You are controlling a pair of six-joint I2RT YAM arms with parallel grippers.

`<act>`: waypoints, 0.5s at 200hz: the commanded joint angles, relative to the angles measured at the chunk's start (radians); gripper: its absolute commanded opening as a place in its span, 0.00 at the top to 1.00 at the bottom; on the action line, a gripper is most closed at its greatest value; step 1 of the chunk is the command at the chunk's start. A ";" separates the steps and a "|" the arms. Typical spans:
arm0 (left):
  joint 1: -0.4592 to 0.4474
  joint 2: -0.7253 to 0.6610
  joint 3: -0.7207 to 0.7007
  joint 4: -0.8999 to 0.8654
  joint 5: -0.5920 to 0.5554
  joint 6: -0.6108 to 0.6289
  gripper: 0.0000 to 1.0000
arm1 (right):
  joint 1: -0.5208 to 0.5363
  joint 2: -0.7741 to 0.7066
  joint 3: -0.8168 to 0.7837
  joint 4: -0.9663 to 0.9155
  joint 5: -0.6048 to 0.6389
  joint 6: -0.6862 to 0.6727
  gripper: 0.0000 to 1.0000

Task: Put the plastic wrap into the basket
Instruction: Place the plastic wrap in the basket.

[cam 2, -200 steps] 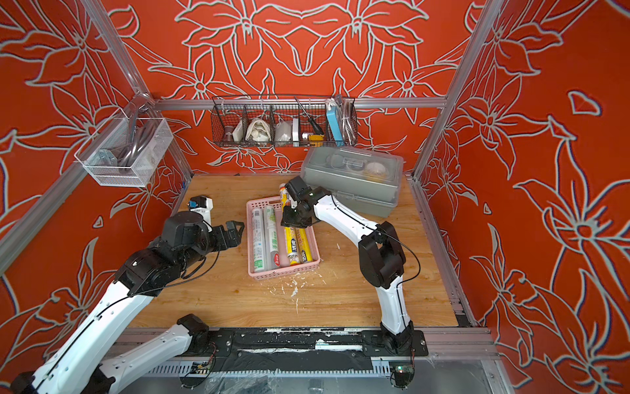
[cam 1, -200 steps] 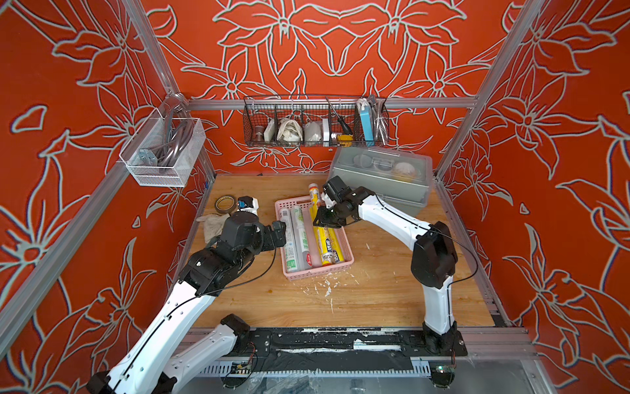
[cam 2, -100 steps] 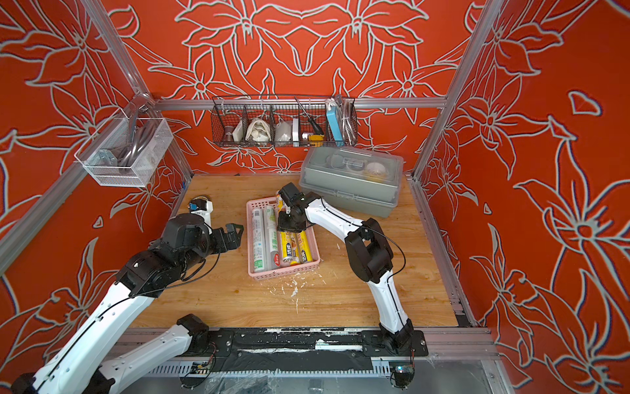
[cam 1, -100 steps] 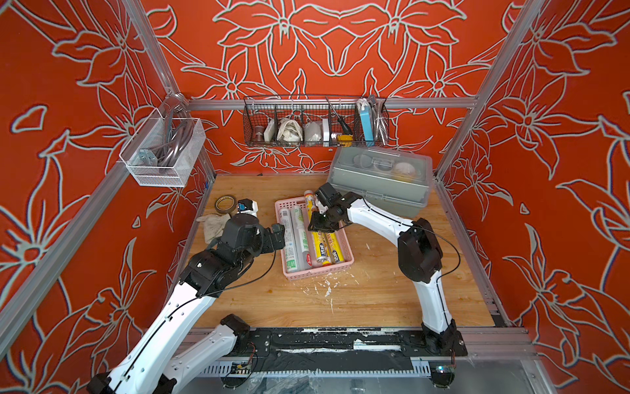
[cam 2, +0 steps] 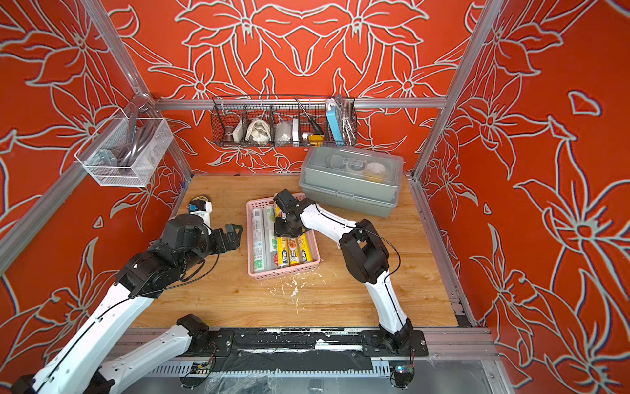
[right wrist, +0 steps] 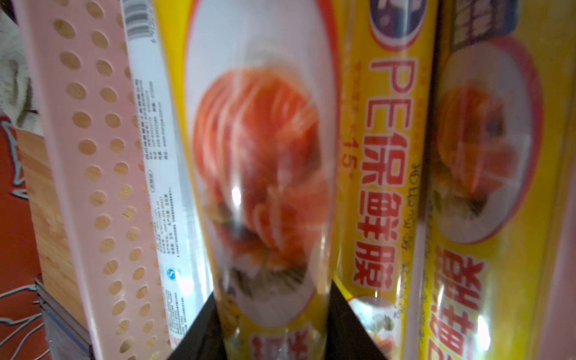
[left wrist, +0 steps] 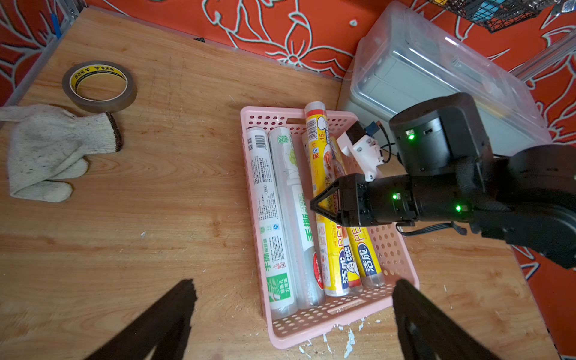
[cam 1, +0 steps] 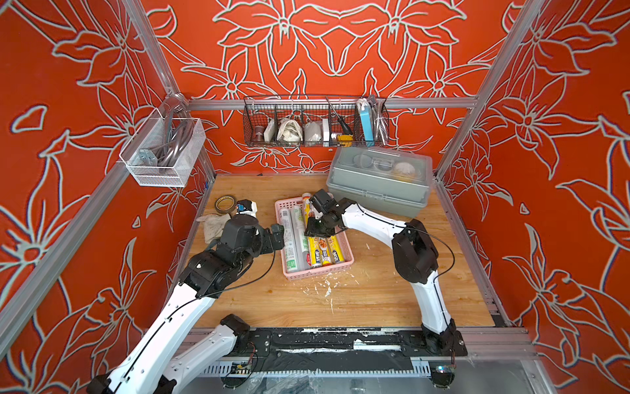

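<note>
Right wrist view shows the right gripper (right wrist: 274, 324) clamped on the last yellow roll (right wrist: 261, 162), lying tilted over four rolls in the basket (left wrist: 402, 258) with its 12 o'clock end overhanging the rim; next, seat and release; left gripper (left wrist: 293, 314) gapes empty.

Table (left wrist: 174, 193): wood grain, matt, scuffed, white flecks. Basket (left wrist: 339, 324): smooth pink plastic, perforated walls. Yellow wrap rolls (right wrist: 258, 174): glossy film sleeve, specular highlights. White-green rolls (left wrist: 274, 218): shiny clear film over print. Tape ring (left wrist: 99, 86): glossy brown plastic. Glove (left wrist: 50, 149): knit cloth, soiled. Storage box (cam 1: 378, 180): grey plastic, translucent lid. Wall rack (cam 1: 315, 122): dark metal wire.
</note>
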 commanded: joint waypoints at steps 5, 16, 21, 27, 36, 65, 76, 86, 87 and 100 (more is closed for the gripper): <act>0.007 -0.013 -0.012 0.005 -0.001 0.005 0.02 | 0.009 -0.035 -0.018 -0.041 0.037 -0.005 0.72; 0.007 -0.013 -0.014 0.007 0.000 0.006 0.02 | 0.010 -0.052 -0.025 -0.053 0.043 -0.009 0.72; 0.007 -0.012 -0.015 0.007 -0.001 0.005 0.02 | 0.009 -0.060 -0.027 -0.060 0.043 -0.009 0.72; 0.007 -0.013 -0.016 0.007 -0.001 0.006 0.02 | 0.009 -0.068 -0.028 -0.070 0.045 -0.013 0.72; 0.007 -0.013 -0.019 0.008 -0.001 0.006 0.02 | 0.011 -0.083 -0.032 -0.077 0.048 -0.016 0.72; 0.007 -0.010 -0.030 0.019 0.006 -0.003 0.02 | 0.014 -0.101 -0.037 -0.093 0.061 -0.026 0.72; 0.009 -0.008 -0.031 0.021 0.010 -0.003 0.02 | 0.014 -0.092 -0.030 -0.100 0.053 -0.025 0.72; 0.009 -0.007 -0.031 0.019 0.009 -0.003 0.02 | 0.015 -0.084 -0.030 -0.095 0.044 -0.022 0.72; 0.009 -0.007 -0.031 0.019 0.009 -0.004 0.02 | 0.015 -0.084 -0.030 -0.095 0.044 -0.022 0.72; 0.009 -0.007 -0.031 0.018 0.007 -0.002 0.02 | 0.015 -0.073 -0.032 -0.084 0.036 -0.019 0.72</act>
